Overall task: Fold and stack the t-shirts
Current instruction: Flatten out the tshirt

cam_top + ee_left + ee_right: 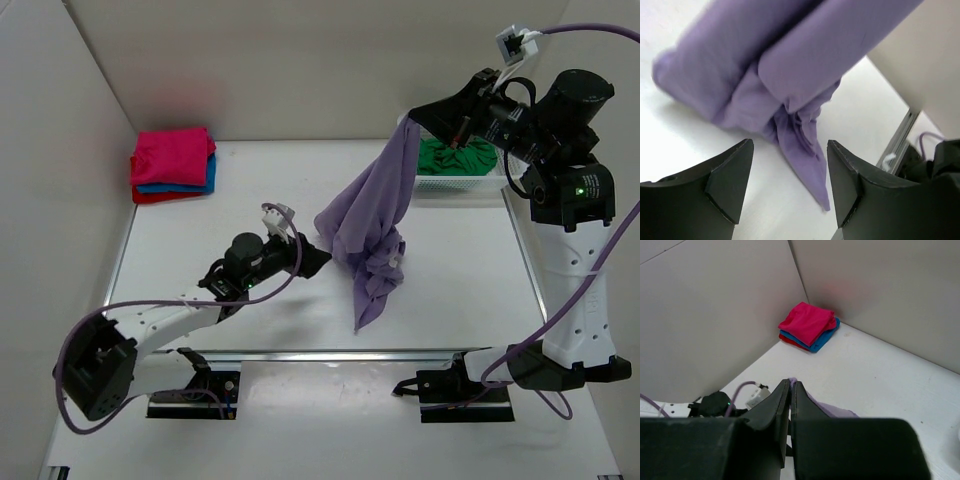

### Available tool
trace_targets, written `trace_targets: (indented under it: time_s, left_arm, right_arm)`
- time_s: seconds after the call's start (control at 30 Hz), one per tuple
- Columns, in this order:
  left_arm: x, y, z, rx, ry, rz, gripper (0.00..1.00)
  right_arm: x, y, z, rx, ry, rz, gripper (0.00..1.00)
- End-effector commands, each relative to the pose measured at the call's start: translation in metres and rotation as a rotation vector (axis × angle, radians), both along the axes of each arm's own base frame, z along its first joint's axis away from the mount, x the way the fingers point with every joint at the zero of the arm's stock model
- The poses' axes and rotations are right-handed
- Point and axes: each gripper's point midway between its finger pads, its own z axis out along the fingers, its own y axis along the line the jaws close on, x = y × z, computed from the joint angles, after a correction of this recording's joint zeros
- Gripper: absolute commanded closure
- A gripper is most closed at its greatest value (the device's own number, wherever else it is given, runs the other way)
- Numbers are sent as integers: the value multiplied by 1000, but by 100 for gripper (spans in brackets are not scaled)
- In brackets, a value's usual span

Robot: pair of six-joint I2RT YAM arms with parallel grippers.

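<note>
The lilac purple t-shirt (375, 215) hangs from my right gripper (412, 118), which is shut on its top edge (792, 382) high above the table; its lower part bunches on the table (790, 115). My left gripper (318, 258) is open and empty, low over the table just left of the hanging cloth, its jaws apart (790, 175) facing the bunched end. A folded stack with the magenta pink tee (172, 155) on top, blue and red beneath, sits at the back left (807, 322). The green tee (458, 157) lies in the basket.
The white lattice basket (455, 183) stands at the back right, behind the hanging shirt. White walls close the back and left sides. A metal rail (330, 352) runs along the table's near edge.
</note>
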Motion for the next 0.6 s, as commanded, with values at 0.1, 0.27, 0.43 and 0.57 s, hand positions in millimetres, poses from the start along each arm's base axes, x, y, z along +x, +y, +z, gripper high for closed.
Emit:
trace_targets:
  time_s: [0.1,0.27,0.43,0.57]
  left_arm:
    - [9,-32,-25,-11,25,-53,28]
    - [33,-62,-5,-123,39,-77,25]
    - [58,-93,23,-243,44,-116,15]
    - [62,-105,35,-369,98,-190,97]
  right_arm:
    - [-8,3,28,30,-99,23,100]
    - [-12,2,26,27,-92,29,100]
    - [-9,2,21,25,-76,26,100]
    - [-8,0,18,24,-70,22,99]
